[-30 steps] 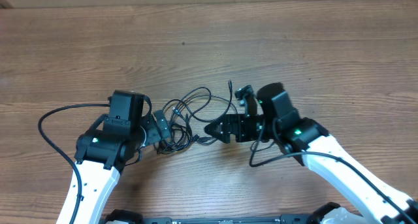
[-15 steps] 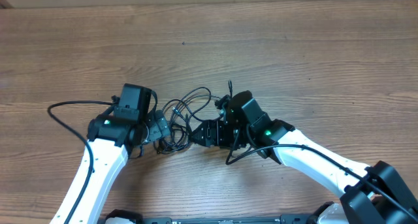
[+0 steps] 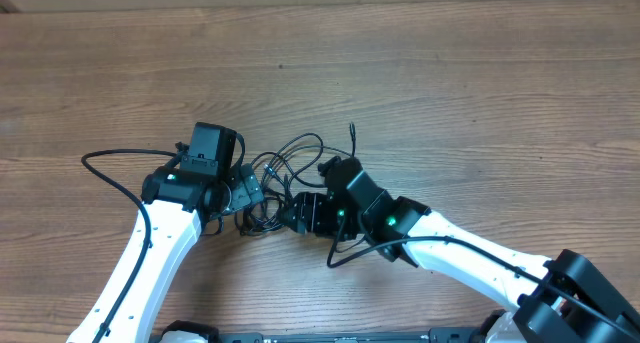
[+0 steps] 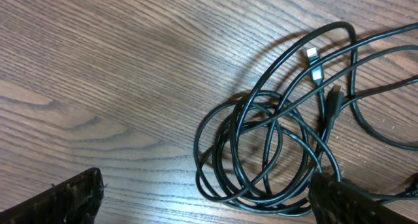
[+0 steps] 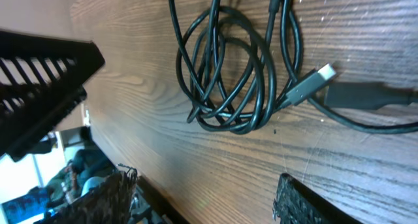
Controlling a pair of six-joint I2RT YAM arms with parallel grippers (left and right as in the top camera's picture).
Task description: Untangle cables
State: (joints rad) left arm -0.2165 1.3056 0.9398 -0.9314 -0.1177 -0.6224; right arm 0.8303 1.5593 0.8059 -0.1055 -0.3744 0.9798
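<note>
Near edge, overhead view: 2 white arms, left arm (image 3: 150, 268) and right arm (image 3: 480, 255), both reaching inward over the desk (image 3: 470, 73).

Left fingers (image 3: 245, 193): released, spread wide. In the left wrist view one finger (image 4: 68, 198) sits at the bottom left corner and the other at the bottom right, with the coil between and just ahead of them. Nothing grasped.

Right fingers (image 3: 300, 213): apart, with bare wood grain between the two black ribbed fingers (image 5: 108, 198). The coil lies just beyond their tips. Nothing grasped.

Cables (image 3: 268, 173): 1 bundle, lying flat on the desk between the two sets of fingers. Thin, round, glossy black cords. The exact cord count cannot be told from the overlaps. A tight coil of several overlapping rings (image 4: 236, 119) sits at the near-left end, and looser loops open out toward the far right. The long axis runs diagonally, near-left to far-right. One free end (image 3: 352, 131) points toward the far edge.

Plugs, left wrist view: 1 silver-tipped (image 4: 311, 53) and 1 dark, side by side.
Plugs, right wrist view: 1 silver-tipped plug (image 5: 324, 72) beside the coil (image 5: 215, 48).

Desk: brown wood, with a pronounced wavy grain.
</note>
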